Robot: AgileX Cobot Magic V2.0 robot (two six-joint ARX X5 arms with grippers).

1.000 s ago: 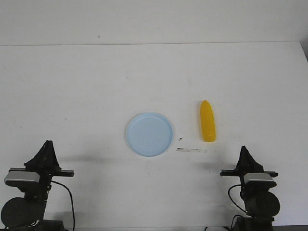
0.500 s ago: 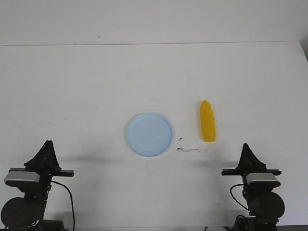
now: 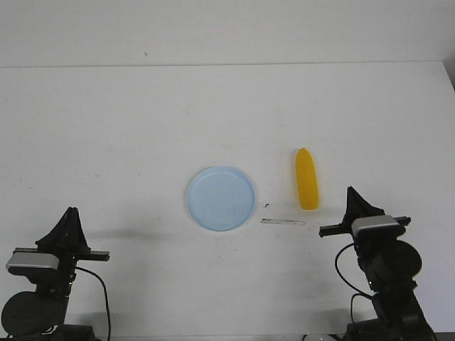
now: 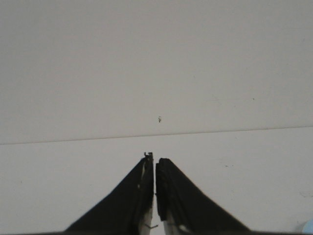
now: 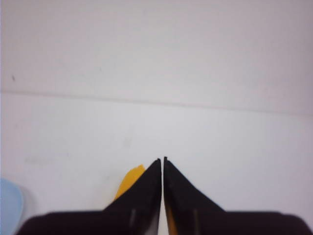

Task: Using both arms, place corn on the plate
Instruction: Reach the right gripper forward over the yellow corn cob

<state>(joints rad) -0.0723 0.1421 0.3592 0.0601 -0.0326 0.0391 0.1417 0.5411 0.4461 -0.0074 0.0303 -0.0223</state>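
White worktop (image 3: pixel 128 128) carries the corn (image 3: pixel 307 179) just right of the plate (image 3: pixel 221 198). Since a second ago the right tool (image 3: pixel 353 202), pressed shut, has risen toward the corn, beginning its reach; the left tool (image 3: pixel 70 222) waits, also shut.

corn (image 3: pixel 307 180): bright yellow cob, smooth, lying flat on the white table, pointed end facing away from the robot, blunt end toward it
plate (image 3: pixel 221 198): round, shallow, pale blue, low rim, nothing on it, near the table's middle
relation: corn lies to the plate's right, apart from it, not touching
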